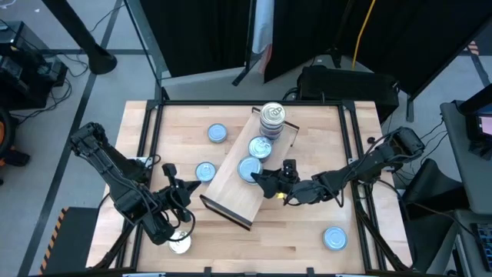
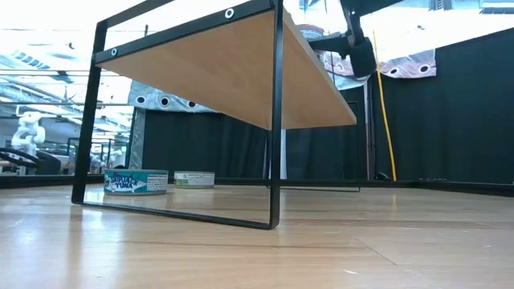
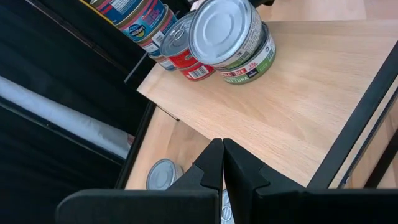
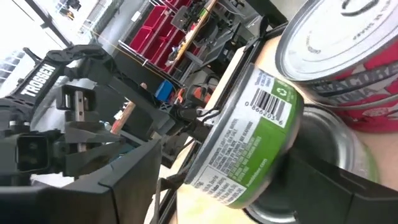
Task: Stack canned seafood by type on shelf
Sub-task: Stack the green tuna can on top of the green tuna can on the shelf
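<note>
The shelf (image 1: 234, 188) is a light-wood board on a black frame, standing aslant in the table's middle. Tins stand on it: a tall stack (image 1: 272, 115) at its far end, two stacked red-labelled tins mid-board, and two stacked green-labelled tins (image 3: 239, 46) with silver tops nearer. My right gripper (image 1: 261, 183) is open and comes level from the table's right side, a finger on either side of the upper green-labelled tin (image 4: 249, 143). My left gripper (image 3: 222, 168) is shut and hovers off the shelf's near-left corner, holding nothing. My right gripper stands astride the upper green-labelled tin's side wall (image 4: 217, 168), which rests on the tin beneath it. A gap shows between one finger (image 4: 124, 180) and the tin. Whether the other finger (image 4: 329, 180) touches, I cannot tell.
Loose tins lie on the tabletop: two left of the shelf (image 1: 217, 133) (image 1: 205, 171), one near the front left (image 1: 179, 243), one at the front right (image 1: 335, 238). A black frame (image 1: 154, 123) runs around the tabletop. The low view shows two tins (image 2: 135, 181) under the shelf.
</note>
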